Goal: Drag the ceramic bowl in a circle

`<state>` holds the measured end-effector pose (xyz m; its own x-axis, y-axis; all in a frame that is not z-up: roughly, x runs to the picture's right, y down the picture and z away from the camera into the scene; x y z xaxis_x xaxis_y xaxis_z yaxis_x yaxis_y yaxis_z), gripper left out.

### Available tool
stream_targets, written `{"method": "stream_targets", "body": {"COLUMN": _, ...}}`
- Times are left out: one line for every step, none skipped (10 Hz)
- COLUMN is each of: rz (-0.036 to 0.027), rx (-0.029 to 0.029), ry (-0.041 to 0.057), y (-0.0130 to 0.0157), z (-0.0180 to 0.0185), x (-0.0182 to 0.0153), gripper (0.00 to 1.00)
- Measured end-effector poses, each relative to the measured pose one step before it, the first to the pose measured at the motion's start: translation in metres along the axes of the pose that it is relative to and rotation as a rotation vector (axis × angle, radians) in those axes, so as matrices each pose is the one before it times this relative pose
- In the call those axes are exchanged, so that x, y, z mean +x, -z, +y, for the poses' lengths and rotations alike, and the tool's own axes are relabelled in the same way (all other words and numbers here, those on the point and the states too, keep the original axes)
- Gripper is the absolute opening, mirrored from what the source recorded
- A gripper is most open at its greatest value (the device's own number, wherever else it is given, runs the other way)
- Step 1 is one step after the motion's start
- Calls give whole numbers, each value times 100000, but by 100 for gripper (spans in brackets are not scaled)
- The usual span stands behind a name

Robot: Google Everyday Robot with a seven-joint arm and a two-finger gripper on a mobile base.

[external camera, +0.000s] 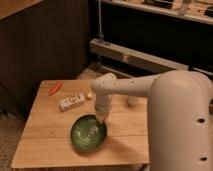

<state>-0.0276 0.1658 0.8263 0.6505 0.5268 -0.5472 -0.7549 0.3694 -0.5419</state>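
Observation:
The ceramic bowl (88, 134) is round, glossy green with a darker rim, and sits on the wooden table (45, 145) near its front middle. My white arm reaches in from the right and bends down over the bowl. The gripper (102, 119) points down at the bowl's upper right rim and seems to touch it. The arm's wrist is above the fingertips.
A white packet (72, 102) lies behind the bowl at the left. An orange carrot-like item (55, 88) lies at the table's far left corner. A small pale object (132, 101) stands behind the arm. A dark cabinet stands at the left and metal shelving at the back.

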Motion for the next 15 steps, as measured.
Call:
{"method": "stream_targets", "body": {"rz": -468, "rx": -1126, "ry": 123, "y": 230, "z": -489, "x": -2049, "gripper": 16}}
{"method": "stream_targets", "body": {"rz": -540, "rx": -669, "ry": -704, "y": 394, "z": -784, "x": -1745, "gripper": 16}}
{"method": "stream_targets", "body": {"rz": -246, "rx": -10, "ry": -2017, "y": 420, "z": -1462, "x": -1098, "gripper": 16}}
{"method": "stream_targets", "body": {"rz": -362, "rx": -131, "ry": -1874, "y": 329, "z": -1047, "x": -470, "gripper": 16}}
{"method": "stream_targets", "body": {"rz": -412, "rx": -45, "ry": -2805, "y": 409, "z": -1259, "x": 45, "gripper": 16}}
{"method": "stream_targets", "body": {"rz": 15, "rx": 227, "ry": -2413, "y": 274, "z": -875, "x": 746, "gripper": 16}}
{"method": "stream_targets", "body": {"rz": 26, "rx": 215, "ry": -2356, "y": 282, "z": -805, "x": 927, "gripper": 16}}
{"method": "stream_targets", "body": {"rz": 133, "rx": 322, "ry": -3197, "y": 326, "z": -1293, "x": 1628, "gripper": 16}}
{"method": "stream_targets", "body": {"rz": 183, "rx": 426, "ry": -3687, "y": 394, "z": -1740, "x": 2356, "gripper": 16}}
{"method": "stream_targets", "body": {"rz": 128, "rx": 283, "ry": -3143, "y": 287, "z": -1571, "x": 1977, "gripper": 16}}
{"method": "stream_targets", "body": {"rz": 174, "rx": 4, "ry": -2853, "y": 210, "z": -1360, "x": 1941, "gripper": 16}}
{"method": "stream_targets", "body": {"rz": 743, "rx": 138, "ry": -2523, "y": 35, "z": -1320, "x": 2103, "gripper": 16}}
{"method": "stream_targets", "body": {"rz": 2425, "rx": 955, "ry": -1071, "y": -315, "z": -1287, "x": 2557, "gripper": 16}}
{"method": "stream_targets", "body": {"rz": 2267, "rx": 582, "ry": 1301, "y": -597, "z": -278, "x": 1642, "gripper": 16}}
{"method": "stream_targets", "body": {"rz": 2782, "rx": 999, "ry": 3965, "y": -1053, "z": 745, "x": 2319, "gripper": 16}}
